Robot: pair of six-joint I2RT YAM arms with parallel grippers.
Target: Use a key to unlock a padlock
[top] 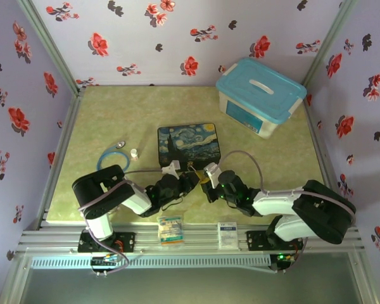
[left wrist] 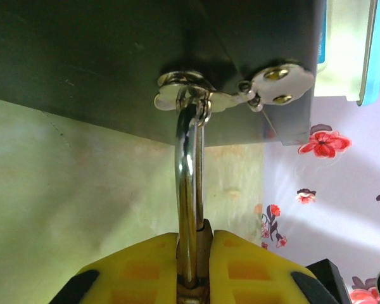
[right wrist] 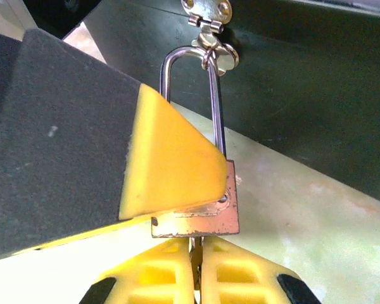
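Note:
The padlock (right wrist: pixel 209 218), brass with worn edges, hangs by its silver shackle (right wrist: pixel 218 114) from the clasp (right wrist: pixel 208 12) of the Starry Night tin (top: pixel 189 144). My left gripper (left wrist: pixel 195 244) is shut on the padlock body (left wrist: pixel 206 244), one yellow finger (right wrist: pixel 171 164) lying across its face. Directly under the lock's base, my right gripper (right wrist: pixel 197 244) is shut on the key (right wrist: pixel 195 257), a thin metal sliver between the pads. From above, both grippers (top: pixel 189 182) (top: pixel 209 180) meet at the tin's near edge, around the padlock (top: pixel 201 174).
A clear box with a teal lid (top: pixel 259 95) stands at the back right. A blue cable ring (top: pixel 107 157) and a small white cylinder (top: pixel 134 153) lie left of the tin. Two small packets (top: pixel 170 228) (top: pixel 228 233) rest on the near rail.

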